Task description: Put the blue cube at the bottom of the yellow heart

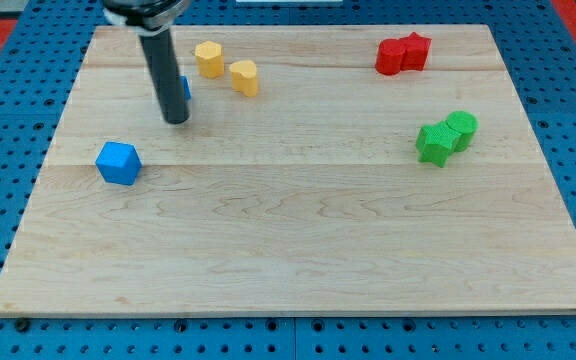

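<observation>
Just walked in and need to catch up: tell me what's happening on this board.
My tip rests on the wooden board, partly hiding a second blue block. The blue cube sits apart, toward the view's lower left of it. The yellow heart lies to the upper right, beside another yellow block.

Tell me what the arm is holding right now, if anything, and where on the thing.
Nothing is held. The arm ends in a bare rod; my tip rests on the wooden board, right beside a partly hidden blue block, up and to the view's right of the blue cube.

blue cube [119, 163] far left, yellow heart [245, 77] upper
</observation>
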Controlling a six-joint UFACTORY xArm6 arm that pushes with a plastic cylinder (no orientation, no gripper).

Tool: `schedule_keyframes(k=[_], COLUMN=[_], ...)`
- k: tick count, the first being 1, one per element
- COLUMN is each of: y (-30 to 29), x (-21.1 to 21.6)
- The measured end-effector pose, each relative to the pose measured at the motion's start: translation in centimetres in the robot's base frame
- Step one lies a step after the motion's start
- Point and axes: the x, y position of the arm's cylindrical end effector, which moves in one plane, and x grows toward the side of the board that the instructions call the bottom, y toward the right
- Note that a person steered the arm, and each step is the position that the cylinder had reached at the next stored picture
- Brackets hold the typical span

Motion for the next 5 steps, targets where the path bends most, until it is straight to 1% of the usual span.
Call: schedule_keyframes(k=[1,2,3,4,5], y=[-3.4,2.9,1.0,-8.8,-14.1], x=[-3.3,-5.8,-5.2,-3.5,-0.3])
